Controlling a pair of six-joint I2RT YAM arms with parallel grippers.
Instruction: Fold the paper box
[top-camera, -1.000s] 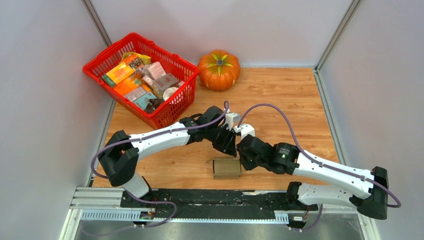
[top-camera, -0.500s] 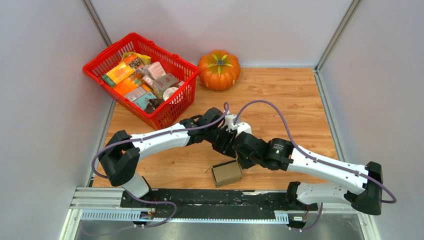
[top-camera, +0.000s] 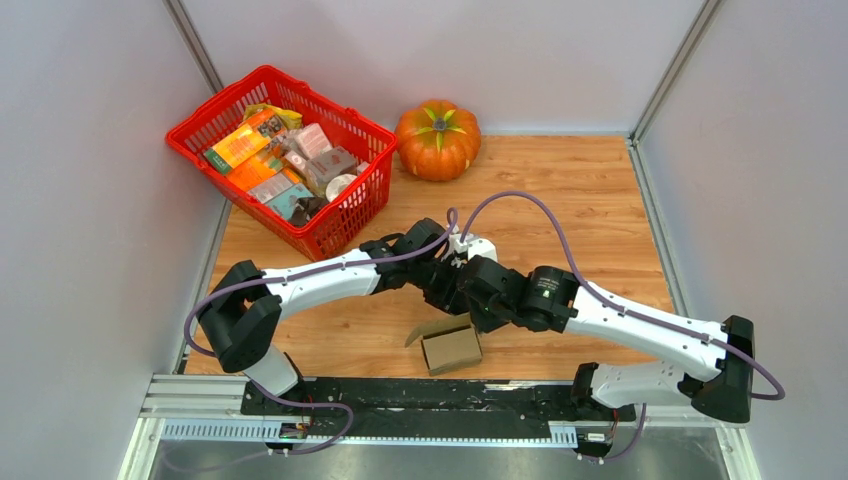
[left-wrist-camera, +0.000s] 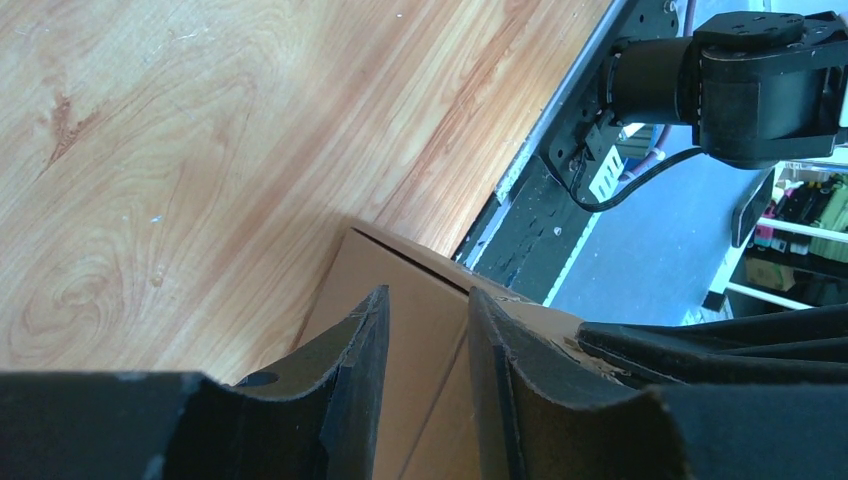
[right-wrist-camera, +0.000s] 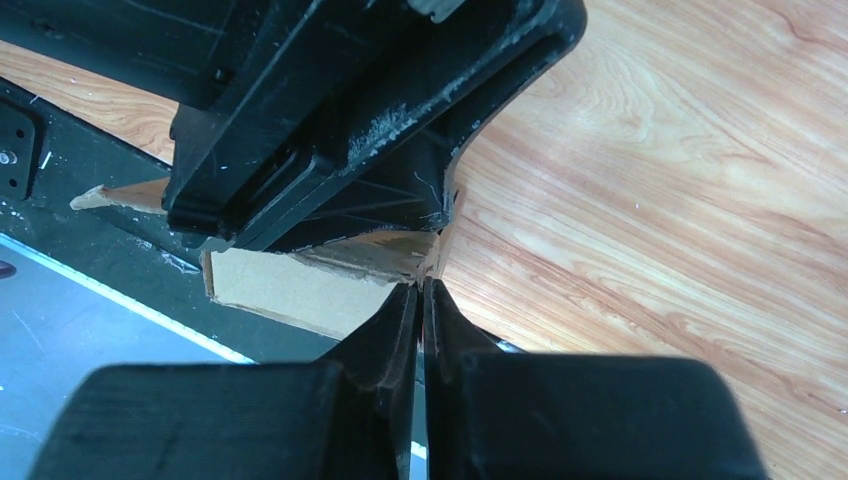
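Note:
The paper box is a small brown cardboard box near the table's front edge, tilted, with one flap sticking out at its left. My right gripper is at the box's far right corner. In the right wrist view its fingers are pressed together on a thin edge of the box. My left gripper holds the box from behind. In the left wrist view its jaws stand a little apart with the box held between them.
A red basket of colourful packages stands at the back left. An orange pumpkin sits at the back middle. The black base rail runs just in front of the box. Grey walls close in both sides.
My right arm has moved slightly left. The box has turned, tilted and shifted slightly, and its left flap now sticks out further.

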